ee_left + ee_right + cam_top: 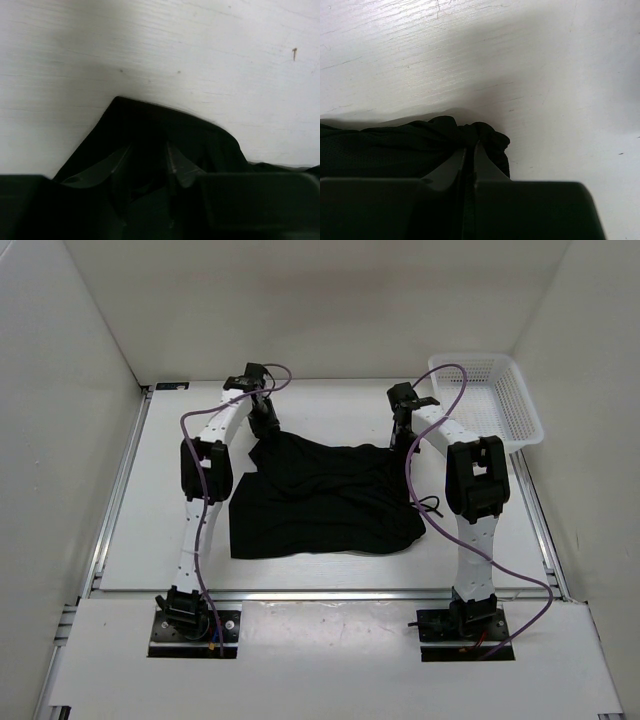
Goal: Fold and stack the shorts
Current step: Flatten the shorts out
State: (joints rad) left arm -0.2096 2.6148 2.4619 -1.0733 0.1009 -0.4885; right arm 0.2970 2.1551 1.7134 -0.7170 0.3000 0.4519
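Top external view: two white robot arms rise from the near edge of a white desk (160,510) and reach away from the camera. Between them, mid-desk, lie the black shorts (325,500), spread loosely and rumpled, not yet folded. A thin drawstring (430,505) curls out at their right edge, beside the right arm.

Both arms meet the far edge of the shorts, one at each far corner. The right gripper (400,430) has its fingers pressed together, with a bunched corner of black cloth pinched at their tips. In the left wrist view, the left gripper (147,160) has its fingers (175,162) partly spread, with cloth tented up between and around them. Whether they press that cloth cannot be told.

Farthest away, in the far right corner, sits a white mesh basket (520,400), well apart from the shorts.

The step in hand looks like taking hold of both far corners for the first fold. Next, the left gripper likely needs a firm pinch. Then both should lift together and carry the far edge toward the near edge evenly, so the cloth does not skew.
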